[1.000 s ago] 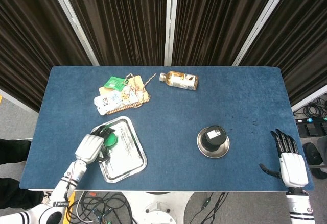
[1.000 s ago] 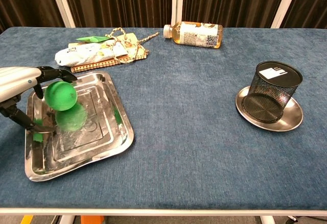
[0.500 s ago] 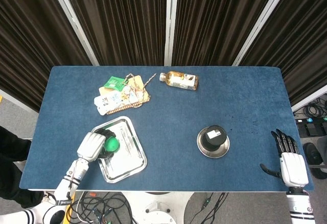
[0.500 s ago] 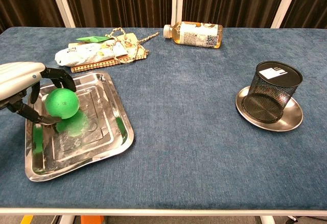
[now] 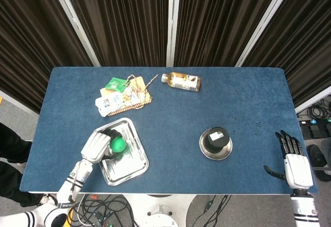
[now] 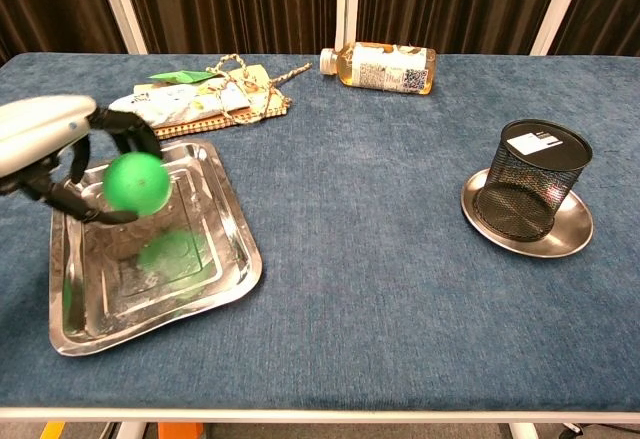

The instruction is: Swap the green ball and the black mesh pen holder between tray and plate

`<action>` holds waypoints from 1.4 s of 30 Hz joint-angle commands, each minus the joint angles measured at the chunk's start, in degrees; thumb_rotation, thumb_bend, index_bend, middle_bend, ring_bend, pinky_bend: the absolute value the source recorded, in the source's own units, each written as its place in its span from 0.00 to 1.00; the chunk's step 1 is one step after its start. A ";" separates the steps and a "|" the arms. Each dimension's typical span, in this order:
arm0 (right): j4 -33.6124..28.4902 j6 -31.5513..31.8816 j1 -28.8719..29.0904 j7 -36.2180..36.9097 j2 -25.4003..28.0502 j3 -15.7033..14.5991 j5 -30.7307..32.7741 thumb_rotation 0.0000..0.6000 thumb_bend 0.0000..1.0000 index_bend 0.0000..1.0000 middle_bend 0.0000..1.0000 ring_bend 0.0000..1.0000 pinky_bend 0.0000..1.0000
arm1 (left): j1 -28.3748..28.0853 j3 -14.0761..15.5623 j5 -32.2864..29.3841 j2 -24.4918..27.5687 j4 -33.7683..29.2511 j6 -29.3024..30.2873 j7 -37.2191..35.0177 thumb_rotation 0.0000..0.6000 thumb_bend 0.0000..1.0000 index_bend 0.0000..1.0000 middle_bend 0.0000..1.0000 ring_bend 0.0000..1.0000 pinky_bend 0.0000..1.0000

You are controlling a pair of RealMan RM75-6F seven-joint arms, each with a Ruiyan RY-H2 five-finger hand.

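1. Nearest me, the left hand (image 6: 45, 144) grips one green ball (image 6: 137, 181), its fingers (image 6: 120, 134) curled around it, lifted clear above the one steel tray (image 6: 225, 259); the ball's green reflection shows in the tray floor.
2. The right hand (image 5: 296, 166) hovers at the near right corner of the blue surface (image 5: 248, 97), fingers spread, holding nothing.
3. One black mesh pen holder (image 6: 530, 179) stands upside down on one round plate (image 6: 570, 234), well apart from the tray.
4. Farther back lie a small pile of snack packets (image 6: 190, 104) and one bottle (image 6: 380, 65) on its side.
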 commanded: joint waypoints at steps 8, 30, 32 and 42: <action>-0.15 1.35 -0.62 1.51 0.99 1.07 0.95 1.00 0.05 0.00 0.00 0.00 0.00 | -10.08 -4.12 0.93 -5.55 -3.10 -8.65 3.91 1.00 0.19 0.41 0.42 0.35 0.63; 2.53 2.36 -1.82 5.95 1.25 1.92 2.34 1.00 0.05 0.00 0.00 0.00 0.00 | -18.17 -4.74 -3.25 -18.18 9.19 -13.95 2.62 1.00 0.19 0.41 0.43 0.28 0.49; 2.63 2.49 -1.90 6.00 1.25 1.91 2.24 1.00 0.05 0.00 0.00 0.00 0.00 | -18.39 -4.36 -3.26 -18.56 10.11 -14.08 2.55 1.00 0.19 0.41 0.43 0.27 0.48; 2.73 2.31 -1.88 5.80 1.09 1.97 2.24 1.00 0.05 0.00 0.00 0.00 0.00 | -19.02 -2.87 -1.33 -18.63 11.81 -12.93 0.97 1.00 0.15 0.35 0.30 0.21 0.45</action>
